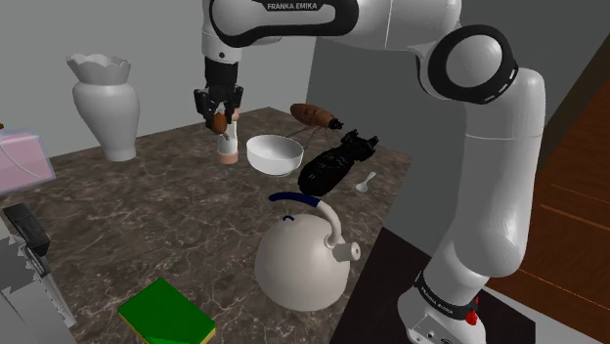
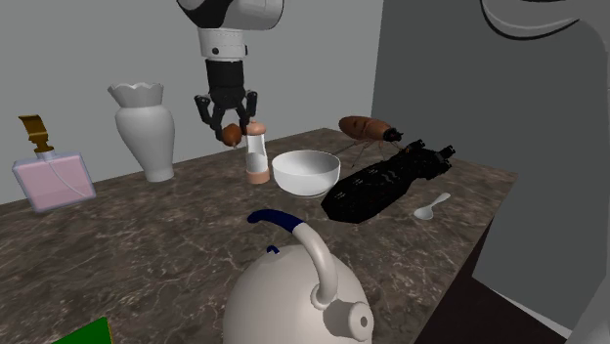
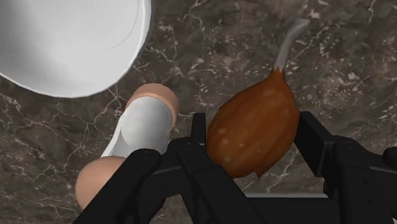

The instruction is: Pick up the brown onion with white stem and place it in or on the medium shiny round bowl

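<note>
Gripping brown onion (image 3: 254, 130), gripper (image 1: 219, 113) fingers clamped on it — held above tabletop (image 1: 147, 225), near bowl (image 1: 274, 153) (white).

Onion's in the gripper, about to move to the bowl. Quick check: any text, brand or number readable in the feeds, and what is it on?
"FRANKA EMIKA": white letters on the dark band of the arm's upper link, shoulder view.
Small white lettering on the dark ring at the arm's base, shoulder view: too small to read.
Nothing else carries readable text.
</note>
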